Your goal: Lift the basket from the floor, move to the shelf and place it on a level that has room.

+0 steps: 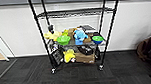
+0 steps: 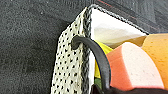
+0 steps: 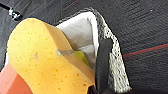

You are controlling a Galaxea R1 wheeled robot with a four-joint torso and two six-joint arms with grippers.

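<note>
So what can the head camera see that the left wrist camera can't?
The head view has the shelf: a tall black wire rack against a white wall, with a green bowl, a blue toy and a cardboard box on its tiers.

The left wrist view has the basket close up, a dark curved handle arching over its braided rim, and a pinkish sponge and an orange sponge inside it.

Both include the floor of dark grey carpet.

Head high, facing shelf (image 1: 74, 32); wrists close over (shared) basket (image 2: 71, 65).
</note>
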